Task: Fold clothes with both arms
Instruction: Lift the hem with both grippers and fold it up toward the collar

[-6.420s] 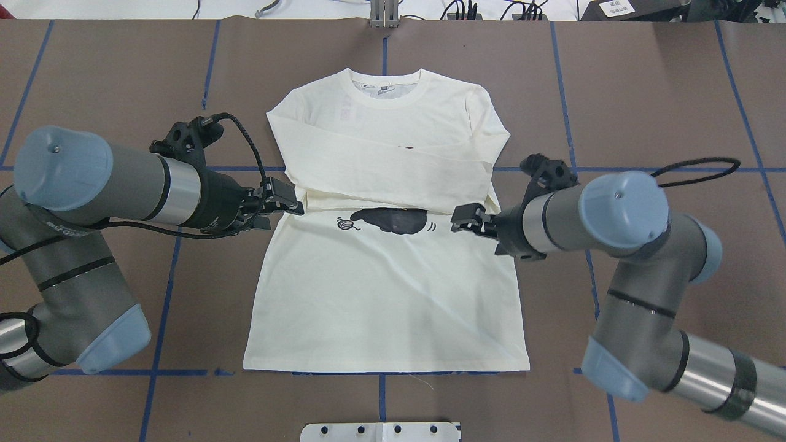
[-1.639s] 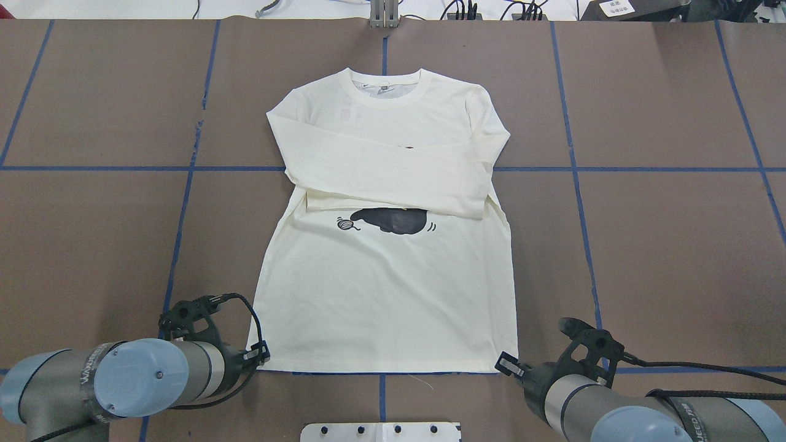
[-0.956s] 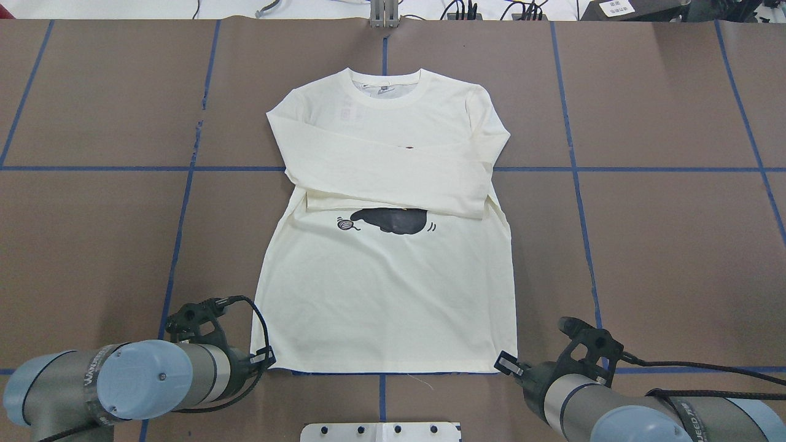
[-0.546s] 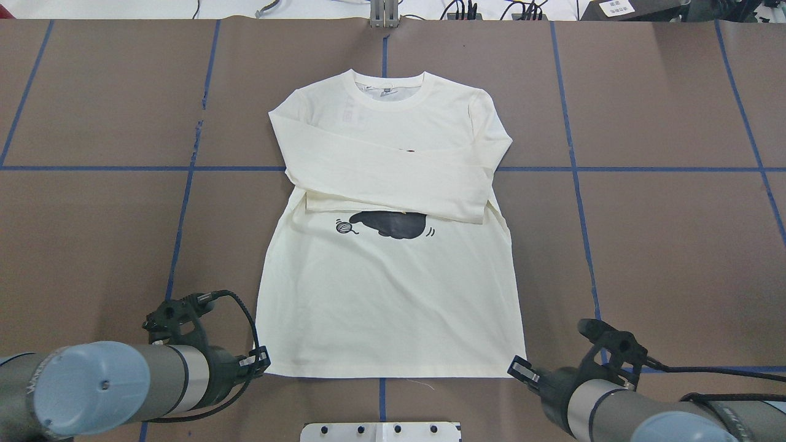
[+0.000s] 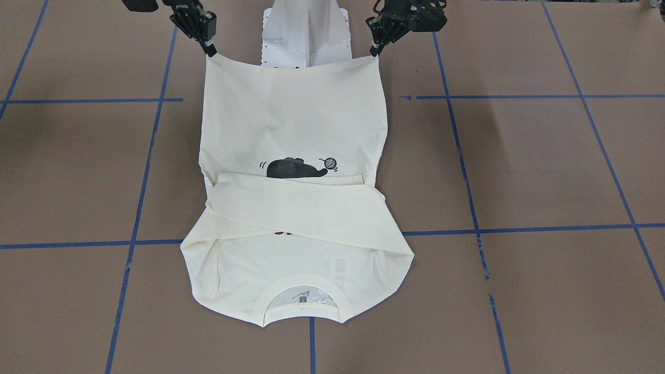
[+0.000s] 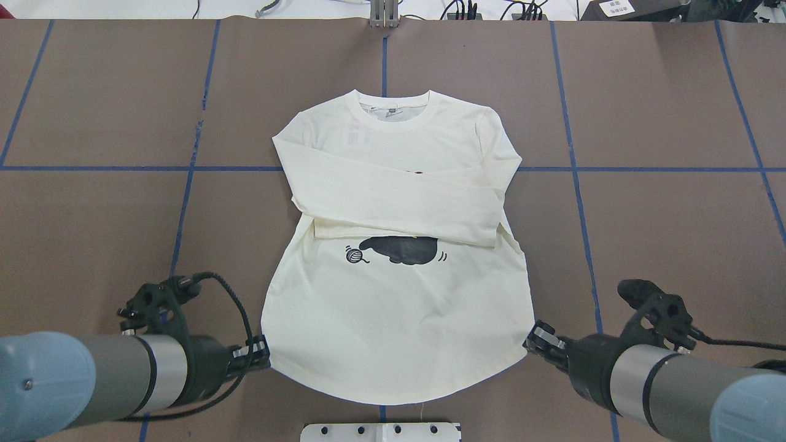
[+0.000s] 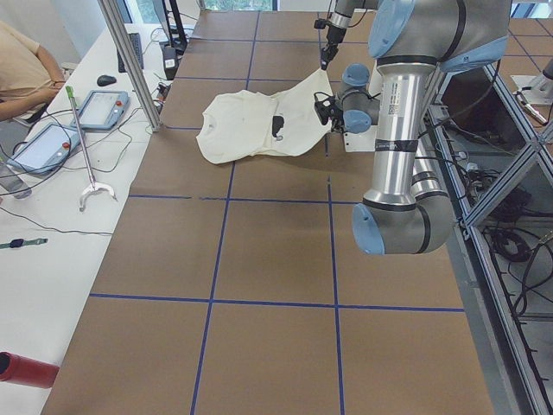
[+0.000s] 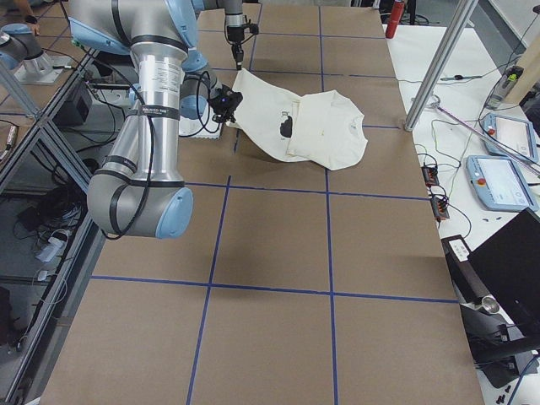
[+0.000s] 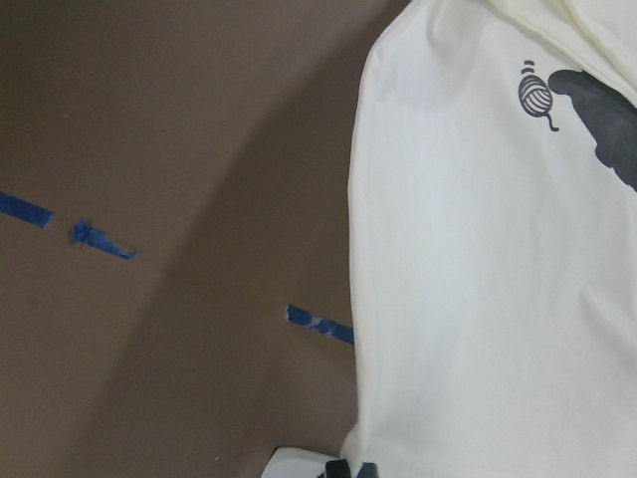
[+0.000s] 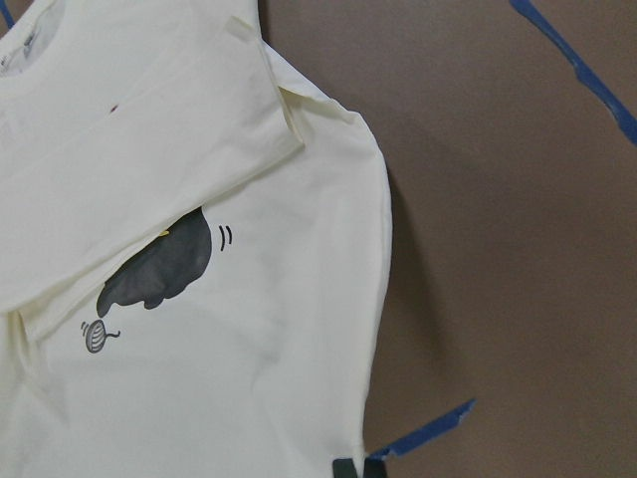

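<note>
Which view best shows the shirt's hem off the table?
Exterior left: shirt's hem hangs raised between left gripper and right gripper. Exterior right shows likewise; overhead and front-facing flatten the lift; wrist views show only fabric.

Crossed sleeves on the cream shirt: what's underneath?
Crossed sleeves of the cream long-sleeved T-shirt hide most of its print; only a black blob, yarn-ball drawing and red speck show.

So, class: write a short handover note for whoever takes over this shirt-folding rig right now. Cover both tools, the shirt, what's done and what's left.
The left tool is shut on one hem corner of the T-shirt, lifted off the table.
The right tool is shut on the other corner, also lifted.
The collar end lies flat.
Done: both sleeves folded across the chest.
Left: probably carry the hem towards the collar, lay it down, release.
</note>
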Action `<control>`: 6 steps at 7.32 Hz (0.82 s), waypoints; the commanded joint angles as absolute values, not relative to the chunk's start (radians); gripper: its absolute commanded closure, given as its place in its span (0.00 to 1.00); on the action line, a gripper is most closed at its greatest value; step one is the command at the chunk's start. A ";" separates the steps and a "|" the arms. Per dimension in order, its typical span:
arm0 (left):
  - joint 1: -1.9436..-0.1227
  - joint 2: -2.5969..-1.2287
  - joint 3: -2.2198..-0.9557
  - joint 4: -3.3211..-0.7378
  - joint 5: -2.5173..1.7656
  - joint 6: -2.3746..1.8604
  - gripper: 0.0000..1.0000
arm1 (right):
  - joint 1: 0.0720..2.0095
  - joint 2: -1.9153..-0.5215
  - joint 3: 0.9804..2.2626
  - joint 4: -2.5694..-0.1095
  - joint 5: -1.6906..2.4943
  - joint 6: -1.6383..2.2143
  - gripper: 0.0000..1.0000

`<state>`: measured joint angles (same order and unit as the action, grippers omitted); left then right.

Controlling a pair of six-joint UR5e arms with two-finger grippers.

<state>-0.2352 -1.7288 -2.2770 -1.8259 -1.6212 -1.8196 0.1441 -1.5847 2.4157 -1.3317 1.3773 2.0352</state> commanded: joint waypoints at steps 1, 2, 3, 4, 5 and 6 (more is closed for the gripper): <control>-0.409 -1.907 -2.035 -1.835 -1.621 -1.688 1.00 | 0.426 -1.363 2.167 -1.327 1.583 1.826 1.00; -0.463 -1.972 -1.951 -1.836 -1.621 -1.662 1.00 | 0.551 -1.283 2.045 -1.324 1.695 1.696 1.00; -0.526 -1.994 -1.894 -1.848 -1.623 -1.613 1.00 | 0.633 -1.247 1.946 -1.324 1.732 1.621 1.00; -0.578 -1.999 -1.841 -1.894 -1.623 -1.568 1.00 | 0.687 -1.205 1.859 -1.324 1.756 1.552 1.00; -0.607 -2.005 -1.789 -1.929 -1.623 -1.545 1.00 | 0.722 -1.168 1.774 -1.322 1.769 1.519 1.00; -0.624 -2.022 -1.761 -1.931 -1.621 -1.528 1.00 | 0.748 -1.120 1.713 -1.322 1.773 1.496 1.00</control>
